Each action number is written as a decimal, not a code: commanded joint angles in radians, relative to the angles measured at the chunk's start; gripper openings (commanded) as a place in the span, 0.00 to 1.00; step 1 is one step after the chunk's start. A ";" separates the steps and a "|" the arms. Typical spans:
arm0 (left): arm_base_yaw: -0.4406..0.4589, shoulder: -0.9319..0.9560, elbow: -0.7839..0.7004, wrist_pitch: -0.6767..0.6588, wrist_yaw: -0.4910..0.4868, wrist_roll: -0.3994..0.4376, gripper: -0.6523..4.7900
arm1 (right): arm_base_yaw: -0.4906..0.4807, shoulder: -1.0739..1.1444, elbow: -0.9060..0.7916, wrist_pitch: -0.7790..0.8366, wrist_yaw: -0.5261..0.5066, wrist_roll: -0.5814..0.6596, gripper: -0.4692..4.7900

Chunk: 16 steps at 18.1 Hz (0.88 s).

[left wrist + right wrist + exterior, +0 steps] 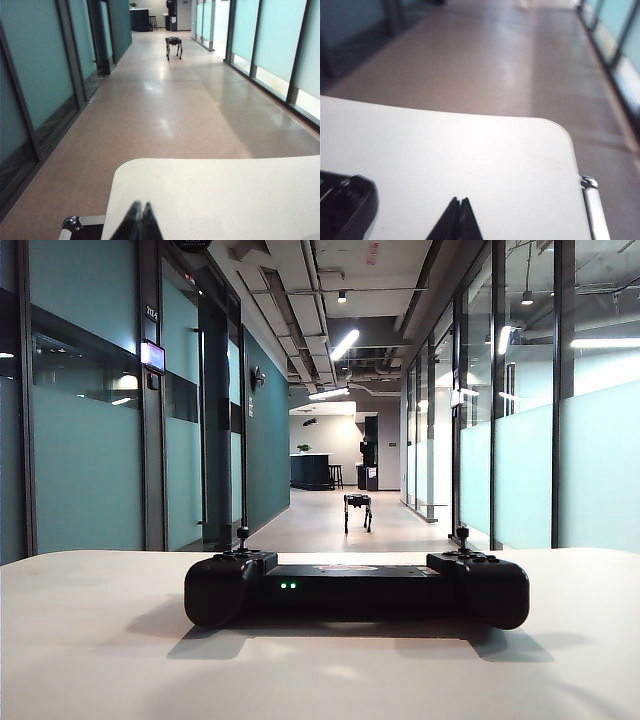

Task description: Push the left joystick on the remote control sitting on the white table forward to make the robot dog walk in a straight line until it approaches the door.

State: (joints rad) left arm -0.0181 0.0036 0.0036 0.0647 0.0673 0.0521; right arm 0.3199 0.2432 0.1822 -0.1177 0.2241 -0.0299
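Black and wide, the remote control (356, 590) lies on the white counter (90, 640), facing a long glass-walled corridor where the robot dog (357, 511) stands far down the floor. Both the right claw (459, 201) and left claw (140, 205) hover pinched together; the controller's end sits just beside the right claw.

White table (90, 640) carries the remote control (355, 590); nothing else visible.

You had a dim corridor lit by ceiling strip lights (344, 343), pale glare streaking the floor (165, 95), soft shadows under the remote control (356, 589) on the white table (90, 640), right wrist view blurred throughout, tabletop washed out.
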 commanded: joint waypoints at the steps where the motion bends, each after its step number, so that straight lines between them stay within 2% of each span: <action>1: 0.002 0.000 0.003 0.010 0.000 0.000 0.11 | -0.073 -0.118 -0.075 0.025 -0.104 -0.004 0.08; 4: 0.002 0.000 0.003 0.010 0.000 0.000 0.11 | -0.154 -0.247 -0.144 0.025 -0.103 -0.004 0.08; 11: 0.002 0.000 0.003 0.007 0.000 0.000 0.11 | -0.310 -0.246 -0.182 0.073 -0.141 -0.003 0.08; 16: 0.002 0.000 0.003 0.002 0.000 0.000 0.11 | -0.332 -0.246 -0.181 0.070 -0.141 -0.003 0.08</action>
State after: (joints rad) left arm -0.0177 0.0036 0.0036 0.0631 0.0673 0.0521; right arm -0.0116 0.0006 0.0063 -0.0662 0.0853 -0.0319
